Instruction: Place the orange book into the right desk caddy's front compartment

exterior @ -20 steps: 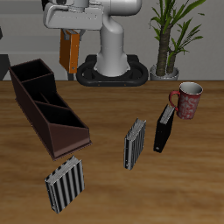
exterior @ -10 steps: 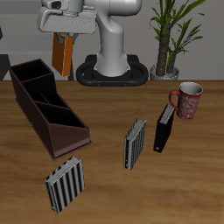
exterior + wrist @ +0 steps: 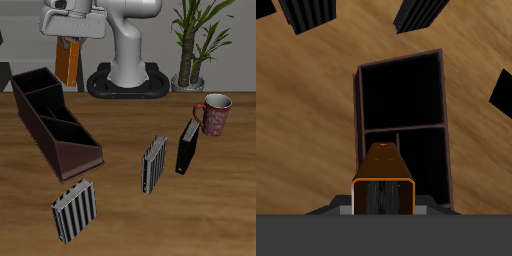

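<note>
My gripper [image 3: 70, 40] is shut on the orange book [image 3: 67, 62], which hangs upright from it, high above the table. The book is over the back end of the right desk caddy [image 3: 40, 128], a long dark brown box with four sections that runs toward the table's front edge. In the wrist view the orange book [image 3: 384, 176] shows edge-on with its orange-brown spine, and the caddy [image 3: 404, 128] lies open directly below and beyond it. All four sections look empty.
Two grey-striped books stand on the table, one by the caddy's near end [image 3: 75, 210] and one mid-table [image 3: 153, 164]. A black book [image 3: 187, 148] and a red mug [image 3: 213, 114] stand beyond them. The robot base [image 3: 128, 75] and a potted plant [image 3: 190, 50] are at the back.
The gripper has carried the orange book sideways away from the robot base, toward the space above the caddy's back end. Nothing on the table has moved.
</note>
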Available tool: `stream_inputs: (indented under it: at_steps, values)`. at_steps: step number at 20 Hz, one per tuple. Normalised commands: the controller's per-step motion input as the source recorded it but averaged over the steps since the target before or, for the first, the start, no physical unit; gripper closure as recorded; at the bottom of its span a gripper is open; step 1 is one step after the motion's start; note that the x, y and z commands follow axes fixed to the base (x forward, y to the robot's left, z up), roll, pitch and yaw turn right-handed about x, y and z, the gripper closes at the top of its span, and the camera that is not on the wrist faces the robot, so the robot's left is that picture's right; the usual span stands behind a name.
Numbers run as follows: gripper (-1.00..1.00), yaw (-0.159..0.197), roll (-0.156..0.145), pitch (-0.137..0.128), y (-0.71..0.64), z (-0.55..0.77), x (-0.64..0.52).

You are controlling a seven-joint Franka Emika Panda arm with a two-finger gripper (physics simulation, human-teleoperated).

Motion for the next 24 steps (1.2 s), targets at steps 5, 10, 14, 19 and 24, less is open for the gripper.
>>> stream_inputs:
  at_steps: [5, 10, 14, 19, 24]
  values:
    - [1.0, 0.006, 0.016, 0.013, 0.06, -0.06, 0.06]
    - [1.0, 0.013, 0.012, 0.013, 0.02, -0.14, 0.07]
    - [1.0, -0.031, 0.007, 0.02, 0.0, -0.08, 0.07]
    - [1.0, -0.013, 0.0, 0.03, 0.01, -0.14, 0.07]
    - [1.0, -0.003, -0.003, 0.017, -0.04, -0.13, 0.07]
